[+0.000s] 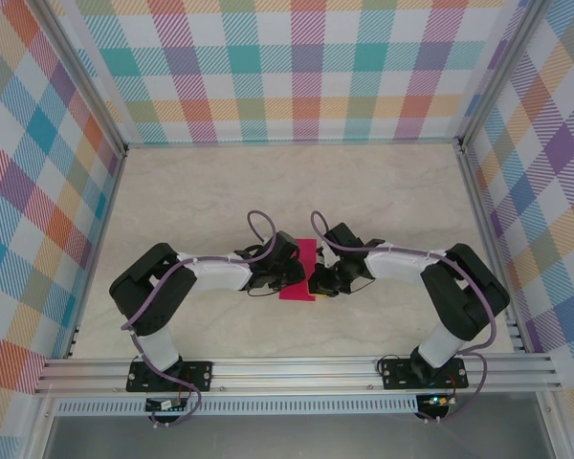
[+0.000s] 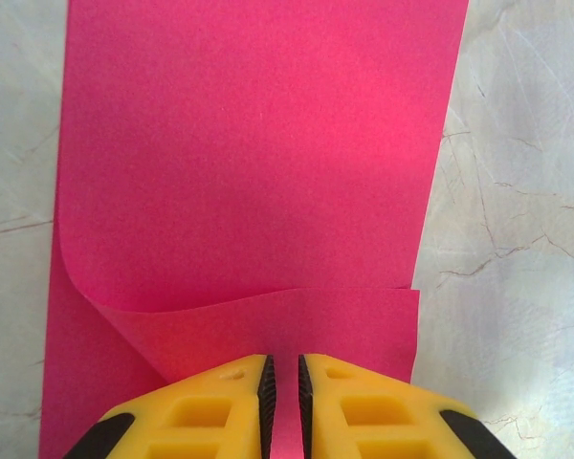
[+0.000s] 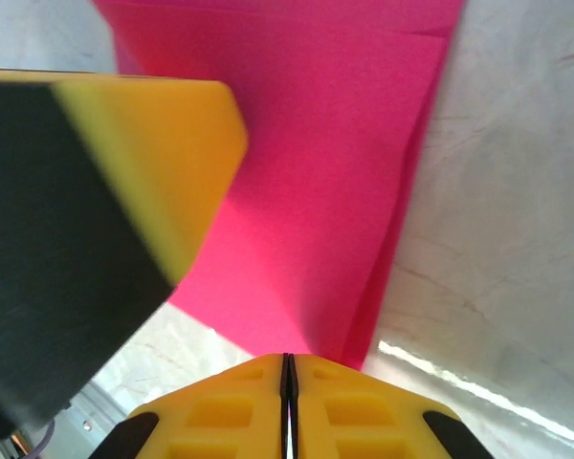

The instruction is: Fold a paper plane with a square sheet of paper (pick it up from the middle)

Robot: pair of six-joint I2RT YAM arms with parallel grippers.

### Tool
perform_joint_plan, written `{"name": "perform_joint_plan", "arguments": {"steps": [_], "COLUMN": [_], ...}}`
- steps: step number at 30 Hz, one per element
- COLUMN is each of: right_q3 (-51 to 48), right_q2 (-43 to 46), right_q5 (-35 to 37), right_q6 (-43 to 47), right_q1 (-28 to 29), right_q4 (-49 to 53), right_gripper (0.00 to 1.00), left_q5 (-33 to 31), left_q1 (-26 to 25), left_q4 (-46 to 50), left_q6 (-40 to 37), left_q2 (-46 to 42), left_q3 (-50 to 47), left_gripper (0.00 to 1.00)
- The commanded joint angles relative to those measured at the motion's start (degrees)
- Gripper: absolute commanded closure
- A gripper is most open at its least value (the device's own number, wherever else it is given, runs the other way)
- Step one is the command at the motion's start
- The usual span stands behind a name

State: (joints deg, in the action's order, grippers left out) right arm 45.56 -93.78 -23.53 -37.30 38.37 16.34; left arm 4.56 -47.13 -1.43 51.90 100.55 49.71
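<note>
Paper is where we start: the square sheet of paper [image 1: 298,271] lies at the middle of the worktop [image 1: 201,201], doubled over into a magenta strip whose long axis runs away from the arm bases. It is hemmed in from both sides, the left gripper [image 1: 287,279] at its left edge and the right gripper [image 1: 318,280] at its right, so neither arm is nearer than the other.

From the left wrist, the strip stretches straight ahead of the fingers [image 2: 220,402], and a loose flap curls up off the lower layer just in front of them. Those fingers stand nearly together with a thin slit between them. Pink shows in the slit, but we cannot tell whether they pinch the flap or merely press on it.

The right wrist gives what the overhead view hides. Its fingers are pressed flat together, and two layers of the sheet taper down into their seam (a pinch on the edge, we judge), raised slightly off the worktop. A blurred finger of the left gripper looms close over the paper there. We judge the next crease turns on keeping both layers aligned along that long axis.
</note>
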Motion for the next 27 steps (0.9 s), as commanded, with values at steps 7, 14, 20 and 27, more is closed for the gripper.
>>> {"name": "perform_joint_plan", "arguments": {"steps": [7,14,20,27], "right_q3": [0.2,-0.3,0.3,2.7], "right_q2": [-4.0,-5.5,-6.8,-10.7], "right_q5": [1.9,4.3,6.2,10.6], "right_q6": [-0.3,0.2,0.3,0.9], "right_q1": [0.5,0.5,0.5,0.6], "right_q4": [1.4,4.6,7.7,14.5], "right_gripper": [0.89,0.89,0.89,0.89], "left_q5": [-2.5,-3.7,-1.3,3.0], "left_q1": [-0.1,0.7,3.0,5.5], "left_q4": [3.4,4.9,3.1,-1.9], "left_q6": [0.2,-3.2,-6.9,-9.8], "left_q2": [0.9,0.2,0.6,0.7], "left_q3": [-0.6,0.6,0.0,-2.5], "left_gripper": [0.82,0.82,0.82,0.81]}}
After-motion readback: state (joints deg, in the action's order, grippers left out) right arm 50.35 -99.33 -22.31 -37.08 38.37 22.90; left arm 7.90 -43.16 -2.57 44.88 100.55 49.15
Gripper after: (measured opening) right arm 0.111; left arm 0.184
